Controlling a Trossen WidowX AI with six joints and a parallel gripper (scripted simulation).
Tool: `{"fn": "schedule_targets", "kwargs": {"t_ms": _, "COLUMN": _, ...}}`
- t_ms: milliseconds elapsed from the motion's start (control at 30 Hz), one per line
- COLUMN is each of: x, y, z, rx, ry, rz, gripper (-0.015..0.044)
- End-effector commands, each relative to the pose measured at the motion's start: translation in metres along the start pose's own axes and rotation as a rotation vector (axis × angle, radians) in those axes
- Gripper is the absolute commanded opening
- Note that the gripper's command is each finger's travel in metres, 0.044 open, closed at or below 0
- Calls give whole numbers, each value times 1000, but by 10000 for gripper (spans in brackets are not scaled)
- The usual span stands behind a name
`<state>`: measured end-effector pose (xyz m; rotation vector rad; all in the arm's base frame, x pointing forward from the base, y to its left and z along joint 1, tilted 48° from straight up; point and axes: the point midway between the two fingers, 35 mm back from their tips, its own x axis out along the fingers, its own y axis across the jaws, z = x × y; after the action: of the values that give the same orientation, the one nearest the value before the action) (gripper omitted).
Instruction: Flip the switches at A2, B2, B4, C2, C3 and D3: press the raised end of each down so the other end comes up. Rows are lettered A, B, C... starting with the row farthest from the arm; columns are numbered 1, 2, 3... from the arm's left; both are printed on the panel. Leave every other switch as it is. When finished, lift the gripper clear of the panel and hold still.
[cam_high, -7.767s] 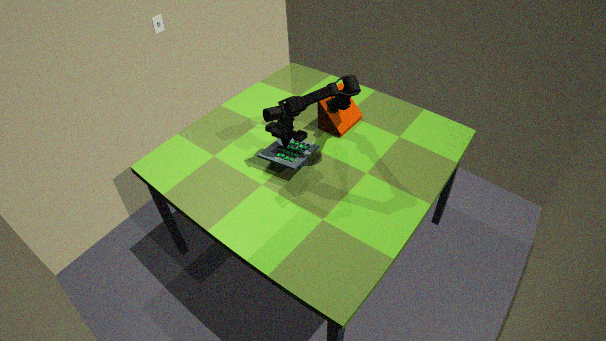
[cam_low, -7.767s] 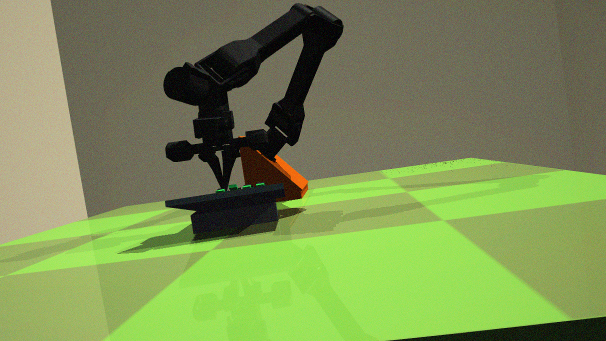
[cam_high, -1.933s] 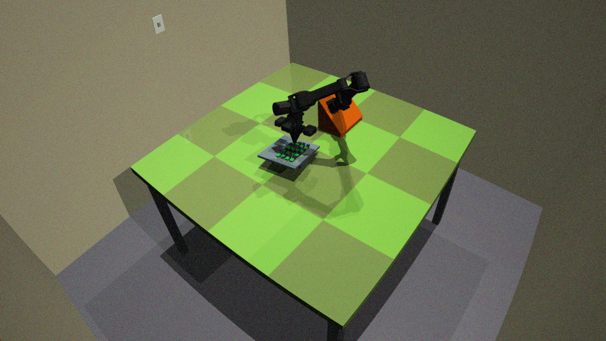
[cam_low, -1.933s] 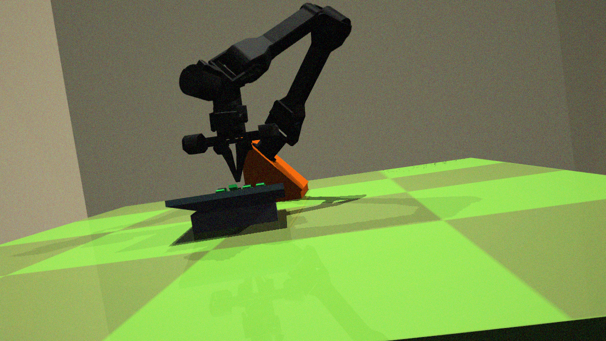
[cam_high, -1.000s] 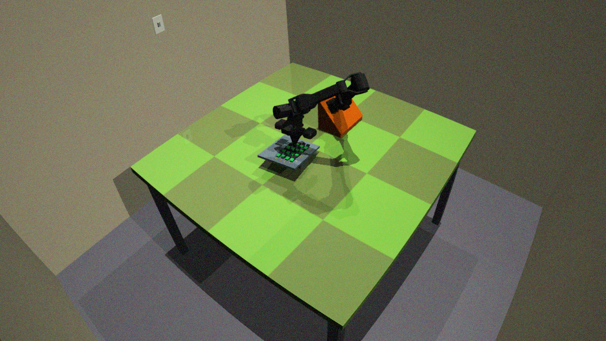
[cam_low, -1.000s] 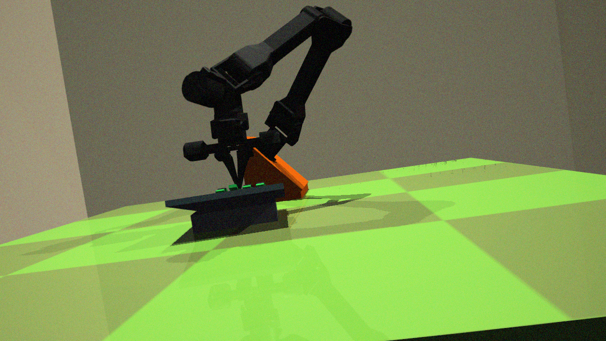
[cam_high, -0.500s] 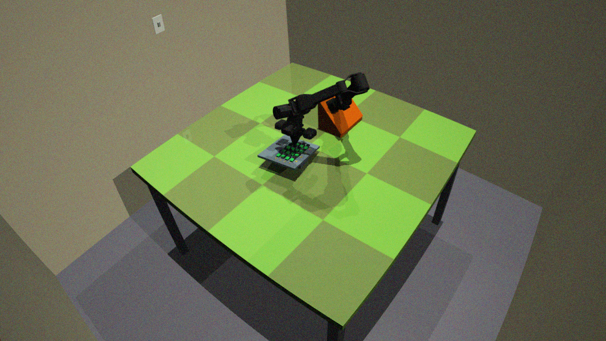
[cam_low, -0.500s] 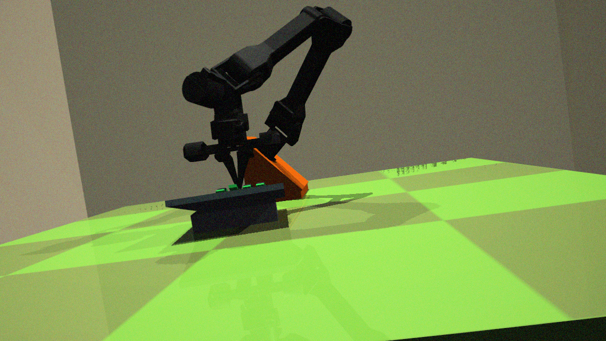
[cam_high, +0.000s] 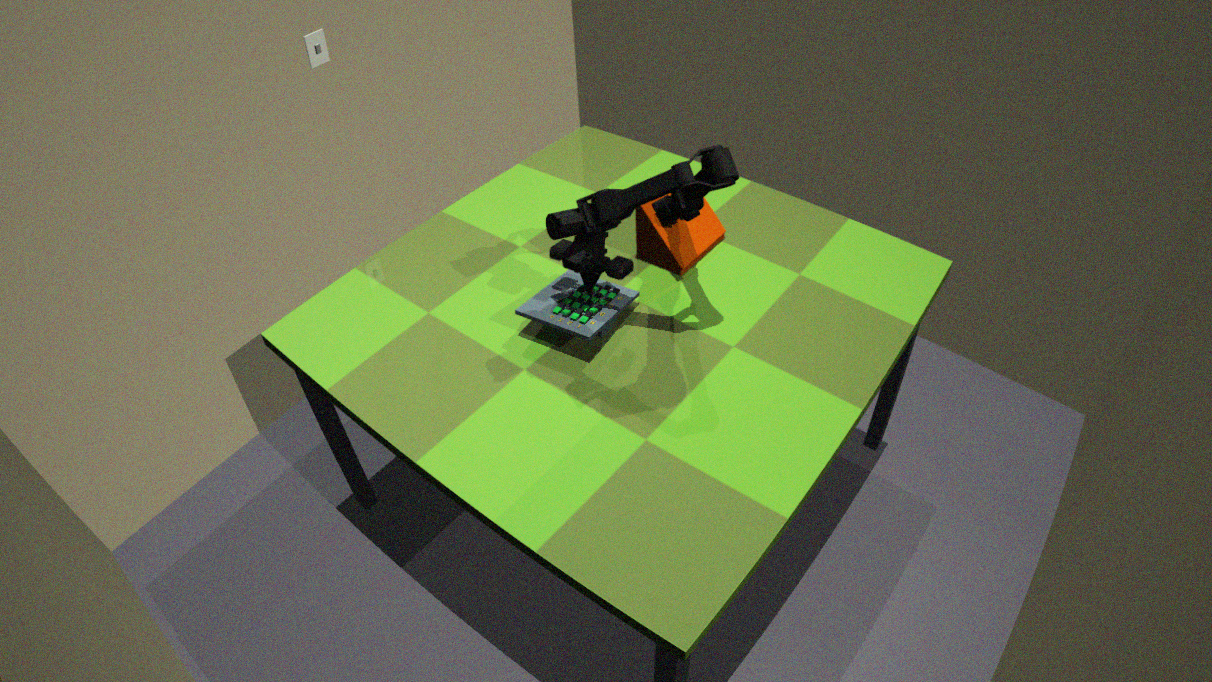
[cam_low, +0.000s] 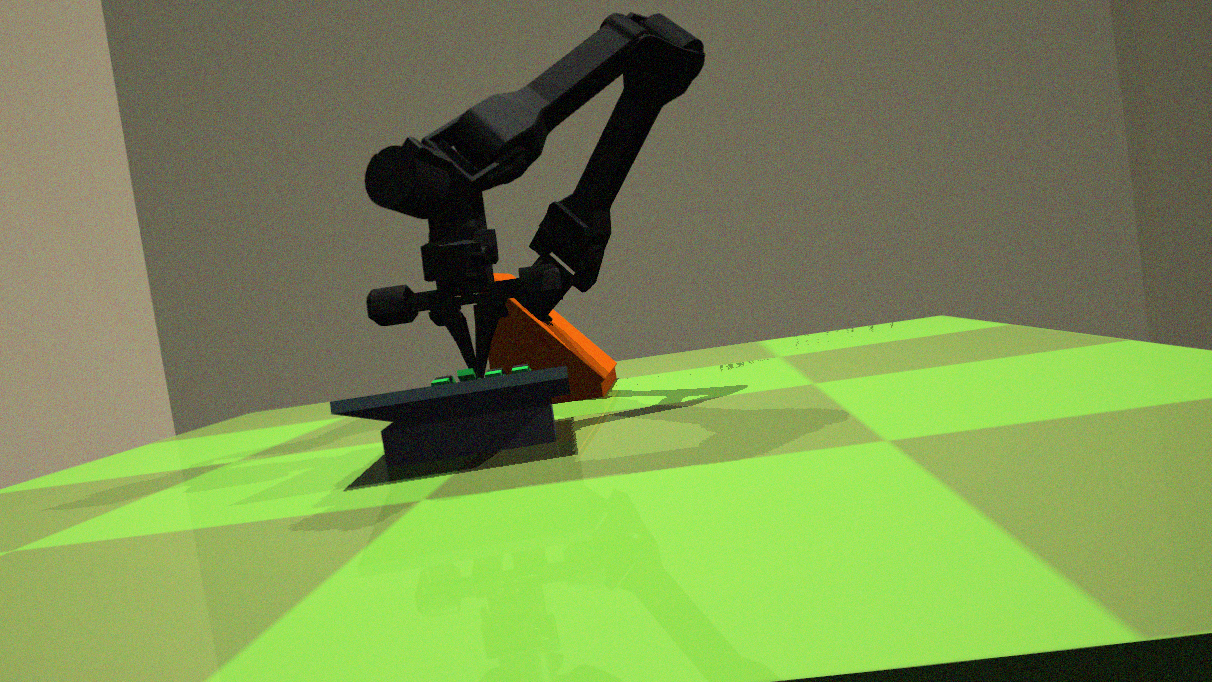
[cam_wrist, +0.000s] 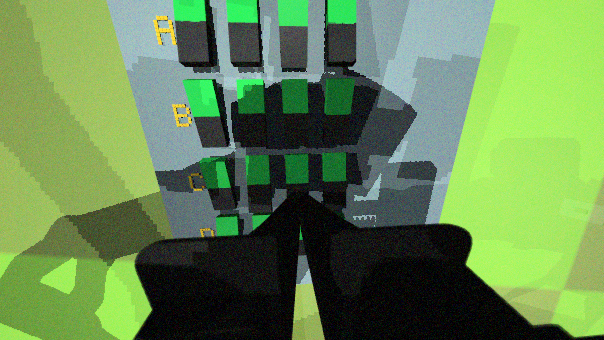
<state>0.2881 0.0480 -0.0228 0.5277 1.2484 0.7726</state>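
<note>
The grey panel (cam_high: 535, 307) (cam_low: 449, 401) (cam_wrist: 450, 100) carries four rows of green and dark rocker switches. My gripper (cam_high: 590, 285) (cam_low: 480, 374) (cam_wrist: 298, 199) is shut and empty, pointing down. Its tips are at the near, dark end of switch C3 (cam_wrist: 297, 169), touching or just above it. In the wrist view, A2 (cam_wrist: 243, 42), B2 (cam_wrist: 251, 102), B4 (cam_wrist: 339, 97) and C2 (cam_wrist: 258, 170) show their green far halves and dark near halves. The fingers hide most of D3. I cannot tell surely which ends are raised. The column numbers are out of the wrist view.
The panel stands on a dark base (cam_low: 470, 436) on the green checkered table (cam_high: 474, 432) (cam_low: 678, 525). An orange wedge (cam_high: 700, 233) (cam_low: 542, 360) carries the arm. Neighbouring switches C4 (cam_wrist: 334, 167) and B3 (cam_wrist: 295, 96) lie close to the fingertips.
</note>
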Motion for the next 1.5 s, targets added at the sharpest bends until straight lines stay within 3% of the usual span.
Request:
{"fn": "schedule_targets", "kwargs": {"t_ms": 0, "x": 1, "y": 0, "z": 0, "rx": 1, "ry": -3, "rz": 3, "gripper": 0}}
{"fn": "schedule_targets", "kwargs": {"t_ms": 500, "x": 0, "y": 0, "z": 1, "rx": -1, "ry": 0, "rz": -1, "gripper": 0}}
{"fn": "schedule_targets", "kwargs": {"t_ms": 733, "x": -62, "y": 0, "z": 3, "rx": 1, "ry": 25, "rz": 0, "gripper": 0}}
{"fn": "schedule_targets", "kwargs": {"t_ms": 1167, "x": -63, "y": -1, "z": -19, "rx": 2, "ry": 25, "rz": 0, "gripper": 0}}
{"fn": "schedule_targets", "kwargs": {"t_ms": 1333, "x": -30, "y": 0, "z": -19, "rx": 2, "ry": 49, "rz": 1, "gripper": 0}}
{"fn": "schedule_targets", "kwargs": {"t_ms": 1467, "x": -28, "y": 0, "z": -19, "rx": 2, "ry": 50, "rz": 1, "gripper": 0}}
